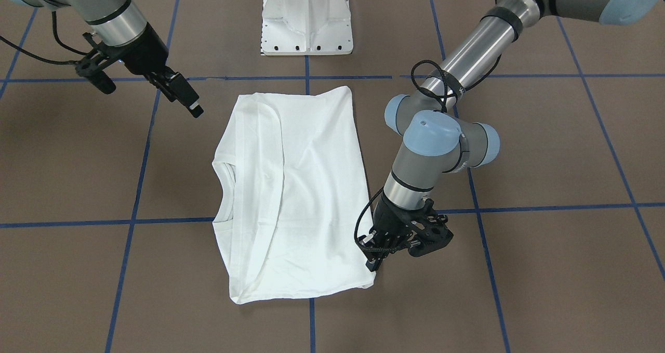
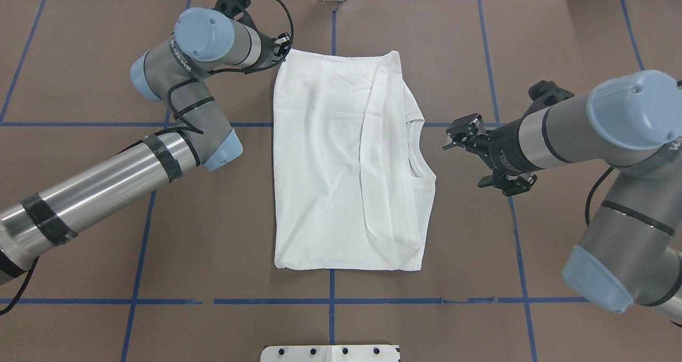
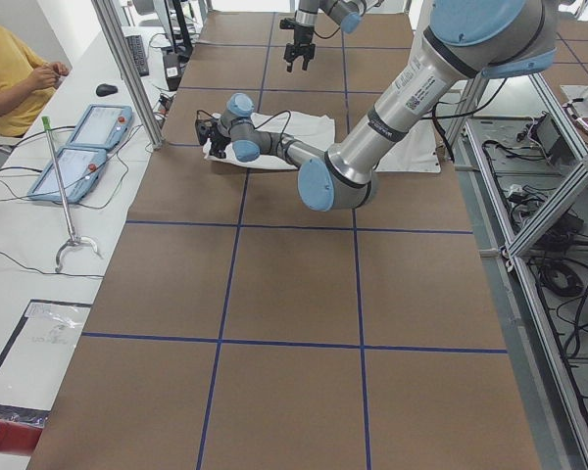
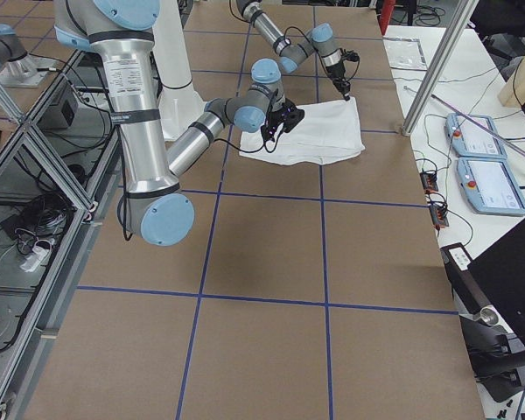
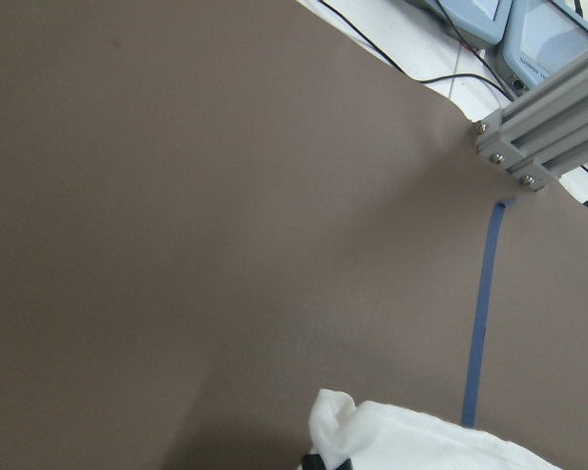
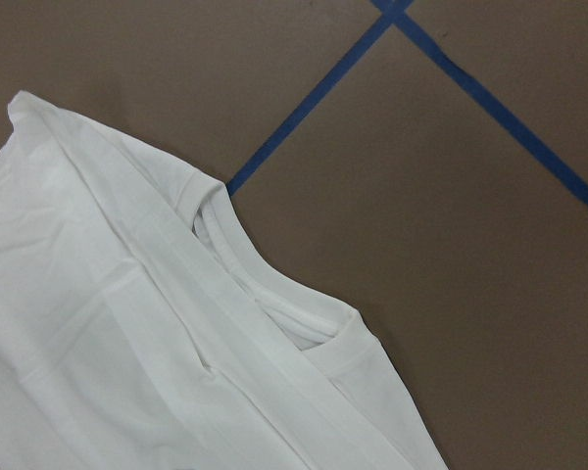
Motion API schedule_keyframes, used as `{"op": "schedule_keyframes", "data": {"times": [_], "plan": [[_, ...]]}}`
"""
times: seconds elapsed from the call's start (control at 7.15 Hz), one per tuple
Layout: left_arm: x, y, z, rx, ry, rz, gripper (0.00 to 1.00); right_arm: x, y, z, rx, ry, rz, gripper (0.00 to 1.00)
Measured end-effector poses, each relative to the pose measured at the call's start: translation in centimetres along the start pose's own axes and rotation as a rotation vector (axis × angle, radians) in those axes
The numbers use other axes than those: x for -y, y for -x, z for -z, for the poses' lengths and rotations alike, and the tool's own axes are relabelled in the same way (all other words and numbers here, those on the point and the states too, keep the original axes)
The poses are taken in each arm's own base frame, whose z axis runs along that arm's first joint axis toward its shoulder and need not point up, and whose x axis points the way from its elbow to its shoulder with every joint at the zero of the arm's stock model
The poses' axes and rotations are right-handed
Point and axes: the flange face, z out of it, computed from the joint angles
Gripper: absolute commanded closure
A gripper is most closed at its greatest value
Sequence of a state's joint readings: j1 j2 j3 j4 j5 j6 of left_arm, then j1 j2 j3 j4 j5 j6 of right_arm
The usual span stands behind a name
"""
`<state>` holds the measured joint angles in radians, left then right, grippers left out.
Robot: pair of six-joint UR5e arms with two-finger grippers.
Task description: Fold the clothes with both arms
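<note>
On the brown worktop (image 2: 213, 234) the white shirt (image 2: 319, 165) lies part-folded. My right arm (image 2: 559, 133) holds its jaws wide open and empty beside the shirt's collar. My left arm (image 2: 106, 186) has its jaws at the shirt's far hem corner, and I cannot tell whether they grip it. I should pinch every layer, then lift both sides together.

A plain white thin cotton shirt (image 2: 330, 159) lies on a brown table (image 2: 559, 42), ruled around the shirt into squares by blue tape lines (image 2: 331, 319). The left arm (image 2: 106, 181) and right arm (image 2: 554, 138) are silver-grey with light blue joint caps, the left gripper (image 1: 375, 262) and right gripper (image 1: 148, 95) black. Behind the shirt stands a white metal pedestal (image 1: 306, 17).
</note>
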<state>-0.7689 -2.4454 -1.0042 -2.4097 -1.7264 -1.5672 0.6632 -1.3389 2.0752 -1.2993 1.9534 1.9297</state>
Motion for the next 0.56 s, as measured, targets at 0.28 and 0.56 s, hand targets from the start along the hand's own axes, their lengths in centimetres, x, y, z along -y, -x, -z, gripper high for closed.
{"op": "schedule_keyframes", "data": {"times": [0.28,0.56], "plan": [[0.7,-0.5,2.2,-0.038,0.039,-0.032,0.38,-4.0,0.8,-3.8,-0.020,0.009,0.049,0.00],[2.3,2.3,6.3,-0.080,0.104,-0.034,0.38,-9.6,1.1,-7.5,-0.050,-0.002,0.126,0.00]]}}
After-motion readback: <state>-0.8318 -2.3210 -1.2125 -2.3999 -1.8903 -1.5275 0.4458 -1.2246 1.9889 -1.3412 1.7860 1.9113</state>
